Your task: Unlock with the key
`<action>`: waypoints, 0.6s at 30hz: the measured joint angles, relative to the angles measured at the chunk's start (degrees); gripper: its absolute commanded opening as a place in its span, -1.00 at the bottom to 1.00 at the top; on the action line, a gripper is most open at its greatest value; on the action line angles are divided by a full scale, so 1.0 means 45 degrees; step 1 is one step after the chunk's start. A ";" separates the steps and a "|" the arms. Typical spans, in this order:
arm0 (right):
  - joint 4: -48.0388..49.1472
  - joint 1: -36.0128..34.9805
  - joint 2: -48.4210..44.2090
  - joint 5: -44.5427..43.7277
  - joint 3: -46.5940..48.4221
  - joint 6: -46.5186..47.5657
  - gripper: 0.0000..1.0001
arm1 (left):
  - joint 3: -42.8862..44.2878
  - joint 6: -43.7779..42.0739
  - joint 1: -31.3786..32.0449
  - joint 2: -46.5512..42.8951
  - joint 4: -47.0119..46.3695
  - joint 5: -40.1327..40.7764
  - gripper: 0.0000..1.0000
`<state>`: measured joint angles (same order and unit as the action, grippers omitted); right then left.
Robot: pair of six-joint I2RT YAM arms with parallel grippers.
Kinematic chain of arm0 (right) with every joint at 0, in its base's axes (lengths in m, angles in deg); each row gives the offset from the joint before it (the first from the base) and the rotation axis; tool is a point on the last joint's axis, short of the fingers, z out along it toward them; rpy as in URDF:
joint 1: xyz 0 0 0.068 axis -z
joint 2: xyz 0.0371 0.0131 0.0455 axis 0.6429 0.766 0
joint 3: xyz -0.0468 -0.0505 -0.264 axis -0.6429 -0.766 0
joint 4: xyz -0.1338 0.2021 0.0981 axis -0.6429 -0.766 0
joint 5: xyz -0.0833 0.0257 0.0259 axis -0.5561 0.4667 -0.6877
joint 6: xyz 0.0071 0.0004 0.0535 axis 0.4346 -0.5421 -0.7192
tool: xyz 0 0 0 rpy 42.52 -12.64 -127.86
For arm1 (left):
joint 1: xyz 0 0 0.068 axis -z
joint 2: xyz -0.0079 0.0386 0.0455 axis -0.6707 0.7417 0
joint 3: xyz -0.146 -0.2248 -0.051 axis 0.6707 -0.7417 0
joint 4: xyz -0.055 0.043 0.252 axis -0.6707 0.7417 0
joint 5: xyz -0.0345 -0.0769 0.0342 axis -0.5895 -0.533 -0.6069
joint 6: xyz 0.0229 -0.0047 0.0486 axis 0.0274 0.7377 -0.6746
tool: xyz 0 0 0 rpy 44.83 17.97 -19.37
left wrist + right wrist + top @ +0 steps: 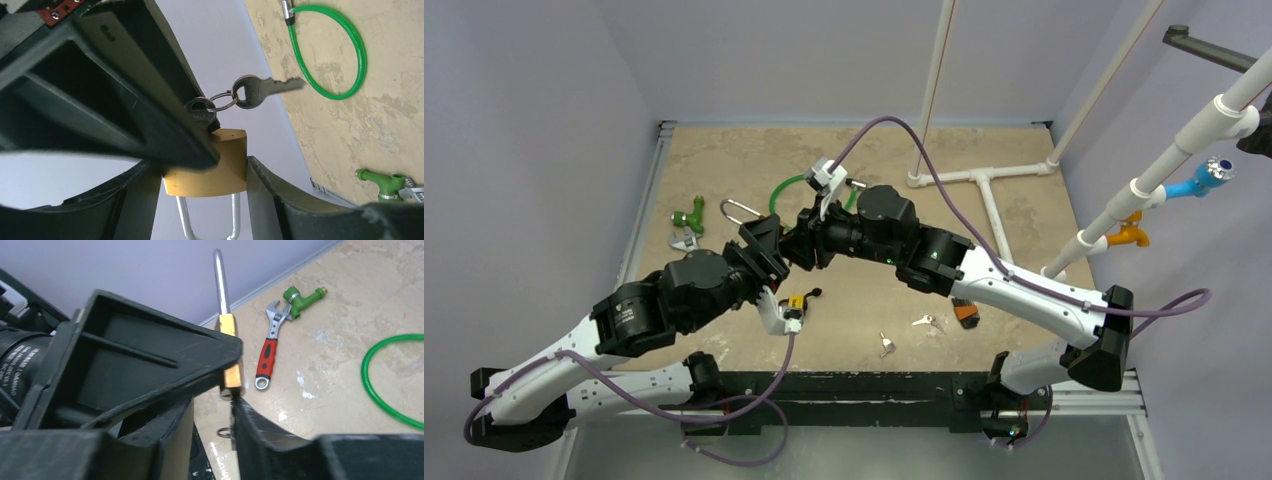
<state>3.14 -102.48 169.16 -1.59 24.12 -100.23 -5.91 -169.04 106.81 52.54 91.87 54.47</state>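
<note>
Padlock (222, 160) sits gripped inside left end effector (202, 177).

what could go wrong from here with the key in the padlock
The right gripper has its fingers apart at the inserted key, so a turn may slip. The spare key dangling on the ring could snag a finger. The left gripper pinches only the sides of the brass padlock; torque might twist it loose.

A beige table (724, 160) is carrying a green cable loop (362, 55) at eleven o'clock. A green fitting (689, 215) and wrench (265, 357) are lying at nine, loose keys (886, 345) at five.
</note>
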 measured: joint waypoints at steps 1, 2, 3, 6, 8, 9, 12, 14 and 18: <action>0.0058 -0.0053 -0.0005 -0.0019 -0.0005 -0.0019 -0.12 | 0.0000 0.0034 0.0000 0.0000 -0.0015 0.0019 -1.00; 0.0136 -0.0102 -0.0053 -0.0039 -0.0029 -0.0034 -0.09 | 0.0000 0.0087 0.0005 0.0000 -0.0034 0.0019 -1.00; 0.0214 -0.0165 -0.0131 -0.0078 -0.0102 -0.0034 -0.07 | 0.0000 0.0121 0.0010 -0.0010 -0.0087 0.0005 -1.00; 0.0272 -0.0223 -0.0432 -0.0165 -0.0253 -0.0034 -0.10 | 0.0000 0.0219 0.0112 -0.0049 -0.0272 -0.0107 -1.00; 0.0291 -0.0223 -0.0588 -0.0175 -0.0306 -0.0034 -0.13 | 0.0000 0.0228 0.0151 -0.0121 -0.0452 -0.0204 -1.00; 0.0321 -0.0223 -0.0656 -0.0180 -0.0316 -0.0029 -0.13 | 0.0000 0.0228 0.0160 -0.0160 -0.0544 -0.0253 -1.00; 0.0447 -0.0223 -0.0704 -0.0233 -0.0316 -0.0034 -0.13 | 0.0000 0.0233 0.0160 -0.0272 -0.0724 -0.0340 -1.00; 0.0486 -0.0238 -0.0685 -0.0272 -0.0301 -0.0024 -0.13 | 0.0000 0.0228 0.0160 -0.0335 -0.0738 -0.0364 -1.00; 0.0471 -0.0301 -0.0665 -0.0505 -0.0267 0.0005 -0.03 | 0.0000 0.0228 0.0160 -0.0345 -0.0748 -0.0355 -1.00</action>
<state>5.26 -103.84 166.17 -3.86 22.92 -100.21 -5.91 -168.01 107.53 50.99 88.51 52.87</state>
